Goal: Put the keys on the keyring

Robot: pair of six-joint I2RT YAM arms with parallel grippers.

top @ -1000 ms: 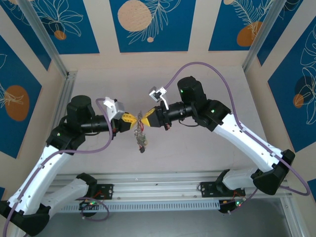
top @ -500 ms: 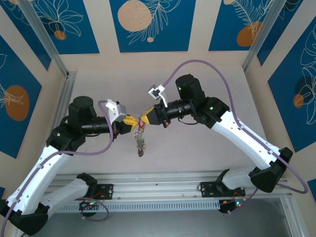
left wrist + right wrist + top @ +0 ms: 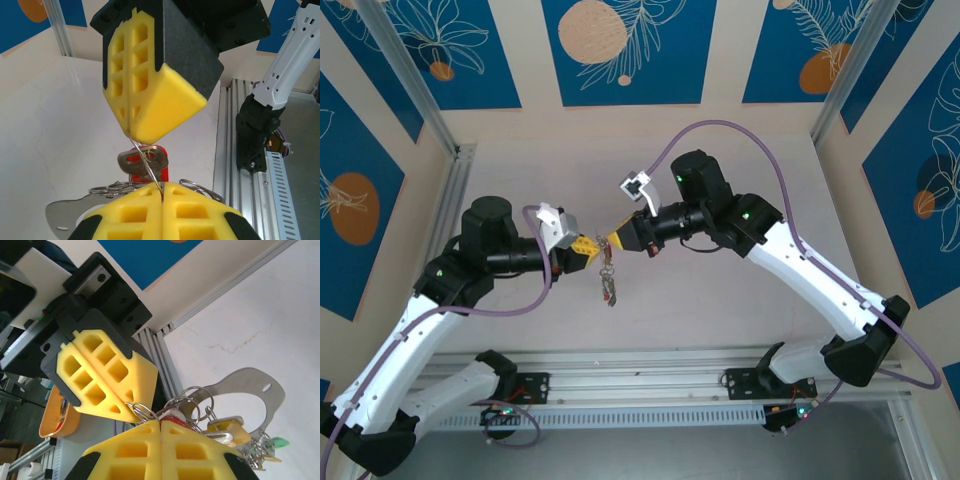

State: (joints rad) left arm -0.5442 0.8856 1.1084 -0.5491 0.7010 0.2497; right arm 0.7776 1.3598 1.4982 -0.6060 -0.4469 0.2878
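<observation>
My left gripper (image 3: 592,246) and right gripper (image 3: 611,240) meet tip to tip above the table's middle, both shut. In the left wrist view a thin wire ring (image 3: 145,160) runs from the right gripper (image 3: 131,134) into the seam of my left gripper (image 3: 162,192). It passes through the head of a red key (image 3: 161,174). Below my right gripper (image 3: 160,424) hang more wire rings (image 3: 197,402), a yellow key (image 3: 232,427) and a green key (image 3: 277,442). The keyring (image 3: 272,405), a broad flat grey loop, dangles behind them. The bunch (image 3: 608,282) hangs free under the tips.
The pale tabletop (image 3: 720,290) lies below the bunch. An aluminium rail (image 3: 650,385) runs along the near edge by the arm bases. Frame posts (image 3: 415,85) and panelled walls close in the back and sides.
Both grippers have barely moved. The hanging bunch has been drawn up and hangs shorter than a second ago.
</observation>
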